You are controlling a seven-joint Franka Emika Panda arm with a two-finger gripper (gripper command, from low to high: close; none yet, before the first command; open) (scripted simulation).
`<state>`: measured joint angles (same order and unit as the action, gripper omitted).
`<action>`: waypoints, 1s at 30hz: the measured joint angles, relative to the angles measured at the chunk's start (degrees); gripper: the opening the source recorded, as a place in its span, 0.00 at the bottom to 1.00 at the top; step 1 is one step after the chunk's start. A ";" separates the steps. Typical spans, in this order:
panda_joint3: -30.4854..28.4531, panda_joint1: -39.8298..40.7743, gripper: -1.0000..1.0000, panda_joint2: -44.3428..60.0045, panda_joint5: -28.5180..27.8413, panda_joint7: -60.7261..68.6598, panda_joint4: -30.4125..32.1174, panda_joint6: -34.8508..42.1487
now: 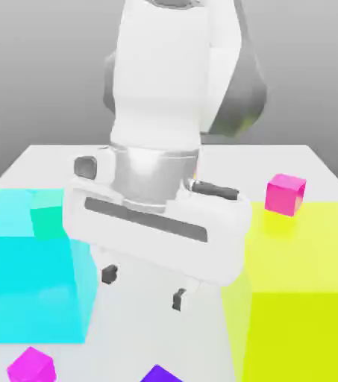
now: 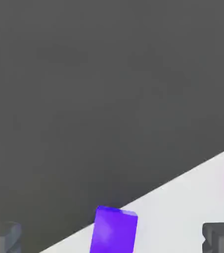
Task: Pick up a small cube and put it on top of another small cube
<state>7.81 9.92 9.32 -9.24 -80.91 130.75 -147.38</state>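
Pale tabletop [image 1: 149,328] lay beneath our gripper [image 1: 144,287]. We held its jaws wide and empty, the indigo cube [image 2: 113,231] between and beyond them.

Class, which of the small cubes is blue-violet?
The one at the exterior view's bottom edge, between both big blocks; the others are magenta, pink or green.

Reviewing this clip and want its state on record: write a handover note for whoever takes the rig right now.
Gripper: open, holding nothing, above the table.
Indigo cube: on the table, near its edge in the hand view; at the bottom of the exterior view.
Green cube: exterior view's left, by the big cyan block; whether on it or behind, I can't tell.
Done: no pick, no stacking.
Left: grasp indigo, lift, set on green, release.
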 joint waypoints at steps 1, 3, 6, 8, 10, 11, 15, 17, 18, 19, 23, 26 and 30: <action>-0.09 -0.07 0.50 1.98 0.34 -0.83 -0.02 -0.65; -0.06 -0.06 0.50 5.90 1.29 -2.30 -0.05 -1.93; -0.08 -0.15 0.50 11.78 2.70 -3.97 -0.30 -4.47; -0.82 -0.74 0.50 15.92 2.21 -4.75 -1.06 -7.42; -1.85 -1.61 0.00 19.84 1.62 -5.26 -1.86 -10.41; -1.85 -1.61 0.00 19.84 1.62 -5.26 -1.86 -10.41; -1.83 -1.60 0.00 19.84 1.62 -5.27 -1.86 -10.54; -1.91 -1.67 0.00 20.16 1.56 -5.35 -1.92 -10.73; -1.58 -1.40 0.00 18.80 1.87 -5.13 -1.63 -9.66; -1.21 -1.11 0.00 17.06 2.30 -4.82 -1.25 -8.31; -0.21 -0.72 0.00 11.83 1.67 -1.91 -0.26 -4.41; -1.22 0.18 0.00 6.96 -0.48 1.17 0.01 -0.12; -2.41 2.05 0.00 -0.94 -0.78 6.64 0.49 6.55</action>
<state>5.40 11.97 8.38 -10.01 -74.28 131.24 -140.83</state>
